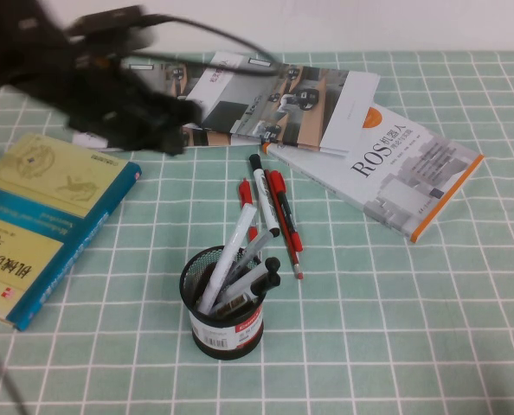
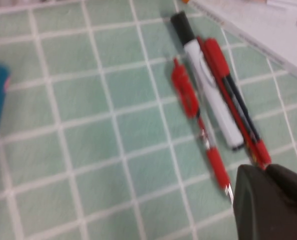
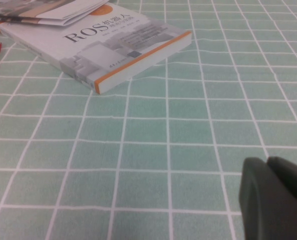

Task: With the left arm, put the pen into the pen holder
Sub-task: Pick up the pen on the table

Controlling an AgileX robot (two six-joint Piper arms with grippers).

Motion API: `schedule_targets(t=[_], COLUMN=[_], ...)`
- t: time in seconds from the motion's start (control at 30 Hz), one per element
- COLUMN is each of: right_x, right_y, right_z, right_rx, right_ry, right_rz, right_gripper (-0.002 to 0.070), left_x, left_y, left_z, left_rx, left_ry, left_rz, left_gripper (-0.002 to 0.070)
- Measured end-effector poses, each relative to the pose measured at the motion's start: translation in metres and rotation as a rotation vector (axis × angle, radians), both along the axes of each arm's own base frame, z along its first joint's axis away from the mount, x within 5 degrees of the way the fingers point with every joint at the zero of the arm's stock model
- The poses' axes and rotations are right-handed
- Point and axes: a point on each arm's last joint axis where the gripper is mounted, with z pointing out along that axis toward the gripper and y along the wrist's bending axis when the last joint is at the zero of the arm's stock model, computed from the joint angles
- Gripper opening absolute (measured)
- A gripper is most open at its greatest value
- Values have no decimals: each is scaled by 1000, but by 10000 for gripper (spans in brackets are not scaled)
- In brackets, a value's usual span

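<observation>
The left gripper [image 1: 166, 130] hung over the table, beyond the pens, blurred; it was clenched, and it held nothing visible. The pen [image 2: 196, 125] lay flat on the checked cloth [image 1: 395, 328], just beside the white marker [image 2: 208, 95], behind the pen holder [image 1: 227, 303]. The right gripper [image 3: 273, 200] hovered low at the front right edge of the table, also clenched.

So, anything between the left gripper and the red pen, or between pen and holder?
Nothing visible. The left gripper hangs over the magazine, beyond the pen; the white marker lies close beside the pen. The pen holder stands near, with other pens leaning out. The right gripper is at the front right edge of the table.
</observation>
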Motion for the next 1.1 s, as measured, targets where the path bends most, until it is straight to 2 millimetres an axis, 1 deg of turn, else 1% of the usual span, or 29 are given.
schedule_targets(t=[0.1, 0.23, 0.3, 0.33, 0.37, 0.4, 0.53, 0.6, 0.7, 0.77, 0.8, 0.9, 0.97, 1.03, 1.1], right_x=[0, 0, 0, 0, 0, 0, 0, 0, 0, 0, 0, 0, 0, 0, 0], right_y=[0, 0, 0, 0, 0, 0, 0, 0, 0, 0, 0, 0, 0, 0, 0], right_z=[0, 0, 0, 0, 0, 0, 0, 0, 0, 0, 0, 0, 0, 0, 0], right_rx=[0, 0, 0, 0, 0, 0, 0, 0, 0, 0, 0, 0, 0, 0, 0], right_ry=[0, 0, 0, 0, 0, 0, 0, 0, 0, 0, 0, 0, 0, 0, 0], right_rz=[0, 0, 0, 0, 0, 0, 0, 0, 0, 0, 0, 0, 0, 0, 0], right_gripper=[-20, -20, -20, -20, -20, -20, -20, -20, -20, -20, -20, -20, -20, -20, -20], left_x=[23, 47, 57, 61, 65, 68, 79, 83, 85, 85, 85, 85, 86, 87, 88], left_y=[-23, -47, -57, -61, -67, -71, -85, -90, -98, -102, -103, -105, -104, -102, -100], left_z=[-4, -19, -32, -34, -42, -45, -65, -73, -79, -84, -86, -92, -94, -94, -95], left_rx=[17, 35, 51, 59, 74, 82, 128, 138, 153, 168, 171, 182, 185, 193, 217], left_ry=[34, 112, 149, 153, 183, 191, 250, 261, 267, 268, 268, 280, 291, 293, 283], left_rz=[-11, -12, -4, 0, 2, 4, 19, 29, 14, -18, -29, -35, 8, 50, 76], left_gripper=[-4, -3, -3, -4, -4, -4, -4, -4, 6, 50, 88, 242, 335, 375, 389])
